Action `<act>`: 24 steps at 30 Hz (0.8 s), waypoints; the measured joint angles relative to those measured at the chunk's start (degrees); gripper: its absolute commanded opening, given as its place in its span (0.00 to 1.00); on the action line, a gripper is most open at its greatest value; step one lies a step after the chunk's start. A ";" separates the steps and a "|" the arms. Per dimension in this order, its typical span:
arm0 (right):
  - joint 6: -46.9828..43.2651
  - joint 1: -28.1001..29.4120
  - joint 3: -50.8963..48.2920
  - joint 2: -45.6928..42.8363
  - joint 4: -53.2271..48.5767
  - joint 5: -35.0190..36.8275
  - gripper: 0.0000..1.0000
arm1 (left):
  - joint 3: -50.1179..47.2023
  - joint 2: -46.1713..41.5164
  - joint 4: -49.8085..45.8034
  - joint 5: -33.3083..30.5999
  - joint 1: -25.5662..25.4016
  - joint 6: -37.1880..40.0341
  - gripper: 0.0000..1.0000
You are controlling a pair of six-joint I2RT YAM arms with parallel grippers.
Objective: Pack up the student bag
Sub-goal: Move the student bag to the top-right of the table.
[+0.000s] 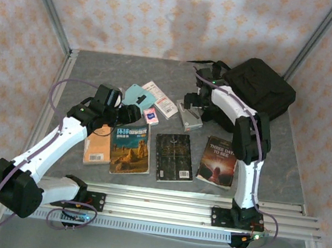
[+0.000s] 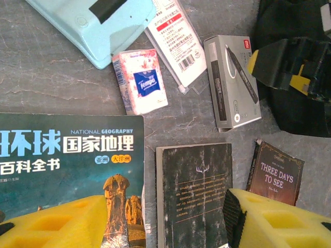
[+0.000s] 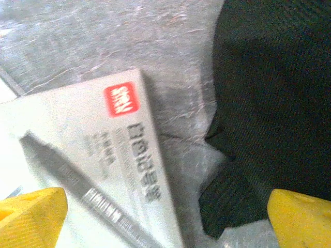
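The student bag [image 1: 259, 87], a large black fabric backpack, lies at the back right of the table. Its dark cloth [image 3: 274, 93] also shows in the right wrist view. My right gripper [image 1: 193, 103] hangs open just left of the bag, above a grey pen box [image 1: 189, 119]. Nothing sits between its yellow fingertips [image 3: 33, 217], which straddle the box [image 3: 103, 155] and the bag's edge. My left gripper [image 1: 127, 114] is open and empty, hovering over the back edge of a National Geography book [image 2: 67, 160], left of a dark paperback [image 2: 194, 191].
Along the front lie an orange book [image 1: 97, 145], the dark paperback [image 1: 174, 157] and "Three Days to See" [image 1: 219, 161]. Behind them are a light blue case [image 1: 138, 96], a tissue pack [image 1: 151, 116] and a red-and-white packet [image 1: 160, 99]. Metal frame posts border the table.
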 measured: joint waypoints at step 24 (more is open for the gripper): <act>-2.40 6.51 2.12 5.09 -3.28 8.52 0.99 | -1.46 0.00 0.26 1.03 0.00 -0.02 0.62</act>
